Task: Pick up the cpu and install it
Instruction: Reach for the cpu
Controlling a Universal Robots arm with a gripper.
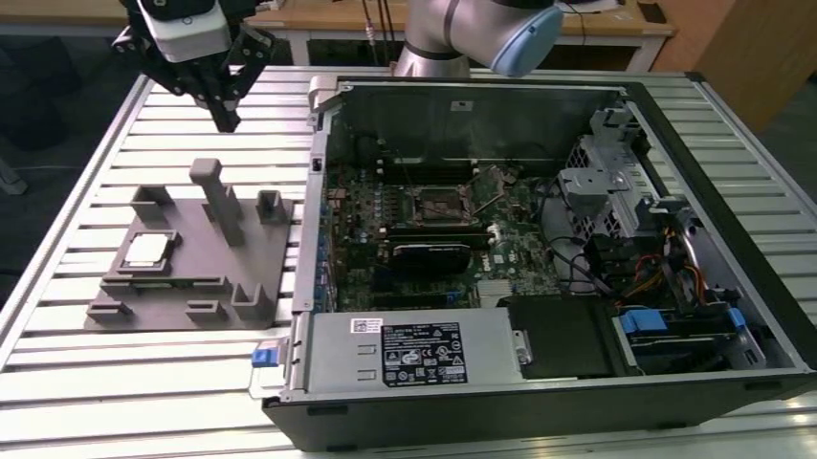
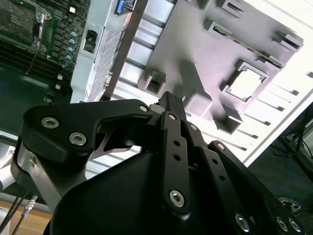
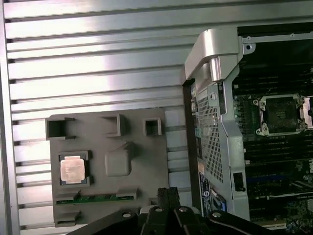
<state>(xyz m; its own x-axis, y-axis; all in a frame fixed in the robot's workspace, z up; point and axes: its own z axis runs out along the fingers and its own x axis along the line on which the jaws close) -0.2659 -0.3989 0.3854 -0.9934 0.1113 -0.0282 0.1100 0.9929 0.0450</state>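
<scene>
The cpu (image 1: 147, 251) is a small silvery square chip lying flat in a recess of the grey fixture plate (image 1: 179, 287) on the exterior view's left. It also shows in both wrist views, as the pale cpu (image 3: 73, 170) and the bright cpu (image 2: 246, 83). My gripper (image 1: 228, 119) hangs well above the table, behind the fixture plate, apart from the chip. Its black fingers are shut together with nothing between them, as the gripper (image 2: 169, 98) tip shows. The motherboard socket (image 1: 438, 203) lies uncovered inside the computer case.
The open computer case (image 1: 537, 249) takes up the middle and the exterior view's right of the slatted metal table (image 1: 77, 382). A tall grey post (image 1: 213, 196) and several blocks stand on the fixture plate near the chip. The case's metal wall (image 3: 210, 112) rises beside the plate.
</scene>
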